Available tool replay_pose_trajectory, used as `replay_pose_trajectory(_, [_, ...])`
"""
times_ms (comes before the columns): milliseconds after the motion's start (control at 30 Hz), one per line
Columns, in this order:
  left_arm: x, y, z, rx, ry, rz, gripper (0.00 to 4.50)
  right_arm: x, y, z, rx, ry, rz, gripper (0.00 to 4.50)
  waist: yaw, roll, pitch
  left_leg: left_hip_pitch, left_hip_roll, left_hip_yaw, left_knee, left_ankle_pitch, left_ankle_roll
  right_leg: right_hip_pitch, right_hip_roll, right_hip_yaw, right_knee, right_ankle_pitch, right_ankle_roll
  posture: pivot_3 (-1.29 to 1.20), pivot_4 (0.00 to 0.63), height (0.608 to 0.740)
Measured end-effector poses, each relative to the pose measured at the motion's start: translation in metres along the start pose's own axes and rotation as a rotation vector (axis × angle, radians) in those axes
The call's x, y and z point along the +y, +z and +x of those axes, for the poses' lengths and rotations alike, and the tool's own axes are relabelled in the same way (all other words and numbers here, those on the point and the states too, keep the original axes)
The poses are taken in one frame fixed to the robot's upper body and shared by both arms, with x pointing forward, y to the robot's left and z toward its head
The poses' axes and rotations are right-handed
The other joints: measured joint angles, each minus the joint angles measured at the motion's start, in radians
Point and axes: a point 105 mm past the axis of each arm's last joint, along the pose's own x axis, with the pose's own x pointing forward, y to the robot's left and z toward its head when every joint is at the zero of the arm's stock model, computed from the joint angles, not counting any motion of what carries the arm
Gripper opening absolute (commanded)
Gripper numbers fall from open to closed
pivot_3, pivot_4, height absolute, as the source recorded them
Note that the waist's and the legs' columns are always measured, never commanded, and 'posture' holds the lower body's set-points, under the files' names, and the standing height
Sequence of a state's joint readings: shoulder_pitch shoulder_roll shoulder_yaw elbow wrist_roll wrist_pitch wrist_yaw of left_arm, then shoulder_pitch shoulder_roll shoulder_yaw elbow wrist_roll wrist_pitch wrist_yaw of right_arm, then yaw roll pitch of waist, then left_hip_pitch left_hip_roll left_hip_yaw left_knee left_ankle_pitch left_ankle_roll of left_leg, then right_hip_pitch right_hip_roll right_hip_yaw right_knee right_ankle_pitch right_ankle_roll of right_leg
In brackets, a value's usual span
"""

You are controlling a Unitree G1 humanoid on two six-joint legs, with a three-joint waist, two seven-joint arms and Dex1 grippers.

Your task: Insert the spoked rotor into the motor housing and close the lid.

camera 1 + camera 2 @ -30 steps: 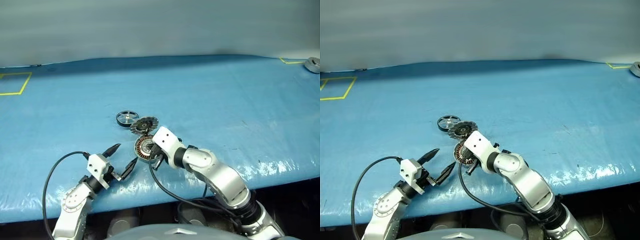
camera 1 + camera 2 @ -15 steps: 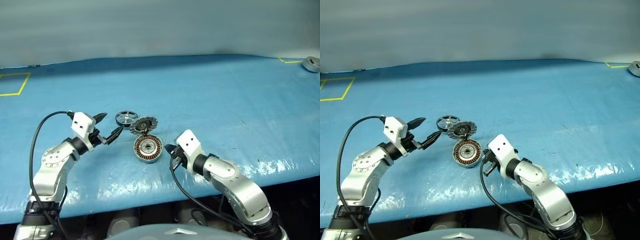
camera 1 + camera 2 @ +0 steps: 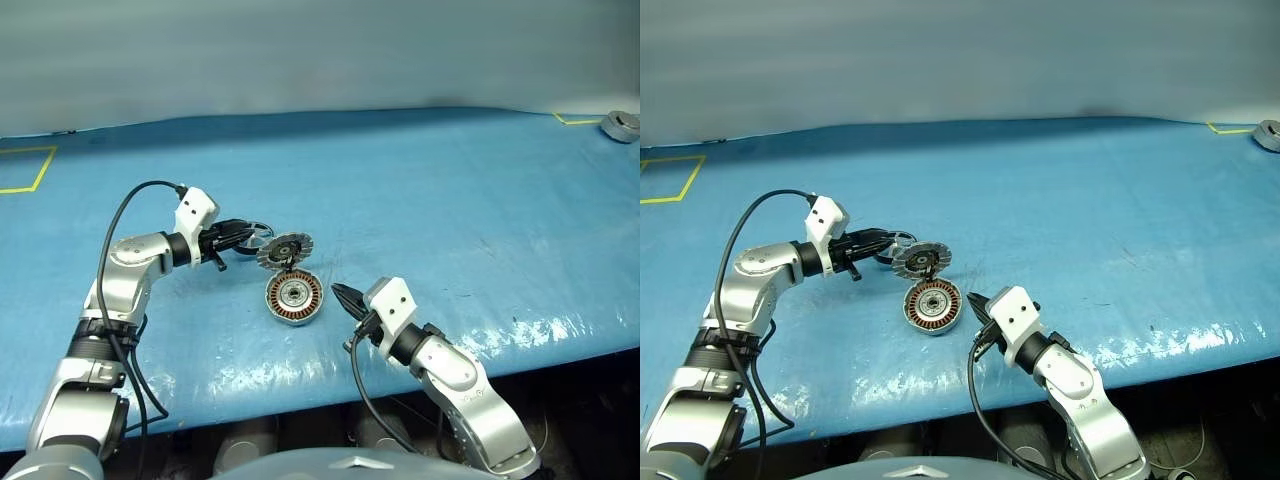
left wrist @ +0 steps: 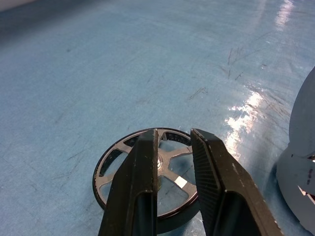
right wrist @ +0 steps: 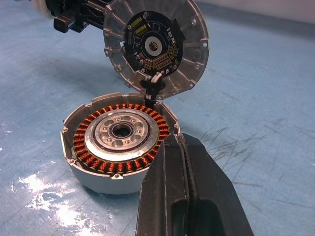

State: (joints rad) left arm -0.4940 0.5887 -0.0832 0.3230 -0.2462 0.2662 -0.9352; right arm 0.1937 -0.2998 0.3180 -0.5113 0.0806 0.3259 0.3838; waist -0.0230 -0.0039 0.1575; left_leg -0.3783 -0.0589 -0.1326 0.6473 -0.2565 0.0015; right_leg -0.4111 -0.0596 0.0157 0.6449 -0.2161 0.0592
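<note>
Spoked rotor (image 4: 147,179) lies on the bench, uninserted, centre frame; left pincer (image 4: 173,142) narrowed astride its hub, grip uncertain. Right pincer (image 5: 183,147) shut, empty. Motor housing (image 5: 118,142) open, lid (image 5: 156,46) raised.

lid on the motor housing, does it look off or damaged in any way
Nothing stands out. The lid stands open and upright behind the motor housing, inner face showing, and the copper windings look intact.
</note>
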Motion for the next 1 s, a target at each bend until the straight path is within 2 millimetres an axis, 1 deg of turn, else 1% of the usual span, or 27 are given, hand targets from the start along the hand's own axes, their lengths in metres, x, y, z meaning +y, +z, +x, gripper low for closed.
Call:
replay_pose_trajectory(167, [0.014, 0.004, 0.006, 0.055, -0.011, 0.030, 1.29, 0.004, -0.005, 0.002, 0.013, 0.006, 0.003, 0.00, 0.001, -0.001, 0.000, 0.000, -0.001, 0.000, 0.001, 0.000, 0.000, 0.000, 0.000, 0.000, 0.000, 0.000, 0.001, 0.00, 0.150, 0.740])
replay_pose_trajectory(267, [0.017, 0.007, 0.007, 0.065, -0.018, 0.049, 1.29, 0.003, -0.005, 0.002, 0.012, 0.001, -0.001, 0.00, -0.003, -0.001, 0.000, 0.000, 0.000, 0.000, 0.000, 0.000, 0.000, 0.000, 0.000, 0.000, 0.000, 0.000, 0.000, 0.00, 0.150, 0.740])
replay_pose_trajectory(367, [0.019, 0.004, 0.009, 0.095, -0.031, 0.048, 1.29, 0.003, -0.006, 0.003, 0.013, -0.003, 0.005, 0.00, -0.003, -0.001, 0.000, 0.000, -0.001, 0.000, 0.000, 0.000, 0.000, 0.000, 0.000, 0.000, 0.000, 0.000, 0.000, 0.00, 0.150, 0.740])
replay_pose_trajectory(567, [0.017, -0.011, 0.010, 0.195, -0.074, 0.005, 1.29, 0.003, -0.006, 0.006, 0.014, -0.005, -0.001, 0.00, -0.004, -0.001, 0.001, 0.000, -0.001, 0.000, 0.001, 0.000, 0.001, 0.000, 0.001, 0.000, 0.001, 0.000, 0.001, 0.00, 0.150, 0.740])
replay_pose_trajectory(667, [0.016, -0.009, 0.010, 0.203, -0.094, -0.006, 1.83, 0.002, -0.006, 0.006, 0.017, -0.007, -0.007, 0.00, -0.004, -0.001, 0.001, 0.000, -0.001, 0.000, 0.001, 0.000, 0.001, 0.000, 0.001, 0.000, 0.001, 0.000, 0.001, 0.00, 0.150, 0.740])
replay_pose_trajectory(733, [0.017, -0.005, 0.011, 0.197, -0.096, 0.002, 2.39, 0.002, -0.006, 0.006, 0.018, -0.008, -0.007, 0.00, -0.004, -0.001, 0.001, 0.000, -0.001, 0.000, 0.002, 0.000, 0.001, 0.000, 0.001, 0.000, 0.001, 0.000, 0.001, 0.00, 0.150, 0.740])
replay_pose_trajectory(900, [0.018, -0.003, 0.012, 0.190, -0.090, 0.012, 2.39, 0.002, -0.008, 0.006, 0.024, -0.008, -0.005, 0.00, -0.005, -0.001, 0.001, 0.000, -0.001, 0.000, 0.002, 0.000, 0.001, 0.000, 0.001, 0.000, 0.001, 0.001, 0.000, 0.00, 0.150, 0.740])
replay_pose_trajectory(1000, [0.018, -0.002, 0.012, 0.189, -0.091, 0.017, 2.39, 0.001, -0.012, 0.007, 0.041, -0.009, 0.004, 0.00, -0.005, -0.001, 0.001, 0.000, -0.001, 0.000, 0.002, 0.000, 0.001, 0.000, 0.001, 0.000, 0.002, 0.001, 0.000, 0.00, 0.150, 0.740])
